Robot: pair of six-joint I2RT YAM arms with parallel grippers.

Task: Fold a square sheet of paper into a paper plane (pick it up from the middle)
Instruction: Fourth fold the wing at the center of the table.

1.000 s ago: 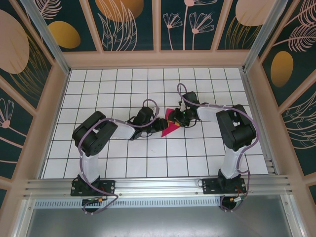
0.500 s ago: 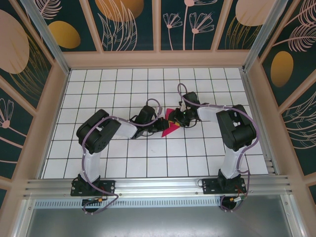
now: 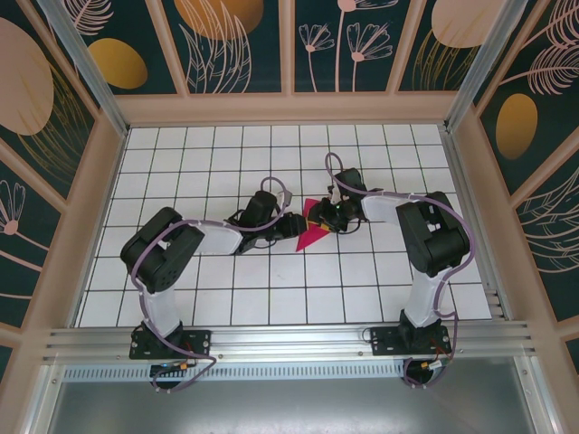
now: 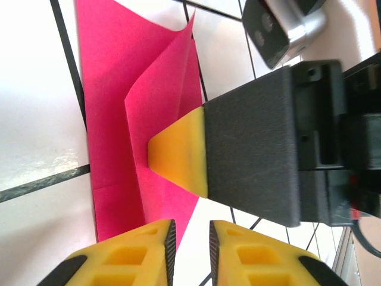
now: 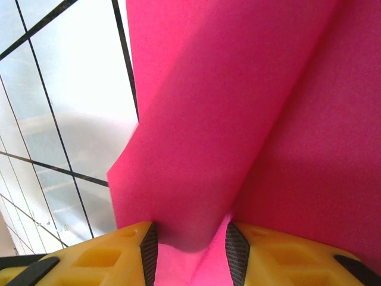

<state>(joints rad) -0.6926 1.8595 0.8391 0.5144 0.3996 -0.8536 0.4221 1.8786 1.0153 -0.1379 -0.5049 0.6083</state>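
Observation:
The square sheet of paper (image 3: 313, 231) is a creased magenta-pink pointed shape lying mid-table. In the left wrist view the paper (image 4: 107, 89) shows one flap standing up along a crease. My left gripper (image 3: 290, 226) sits at the paper's left edge. Its jaws (image 4: 189, 238) stand a narrow gap apart, with bare table between the pads. My right gripper (image 3: 330, 217) is on the paper's right side, and its yellow fingertip (image 4: 178, 156) rests against the raised flap. In the right wrist view its jaws (image 5: 189, 238) stand apart astride a bulging fold of the paper (image 5: 238, 119).
The white gridded table (image 3: 226, 163) is ringed by a raised wooden frame (image 3: 289, 108). The two arm bases are bolted to the metal rail (image 3: 289, 339) at the near edge. The two grippers face each other closely over the paper.
My left gripper has risen slightly at the paper's edge while its elbow swung out left and down. Its jaws narrowed slightly. The right arm and the paper have stayed put.

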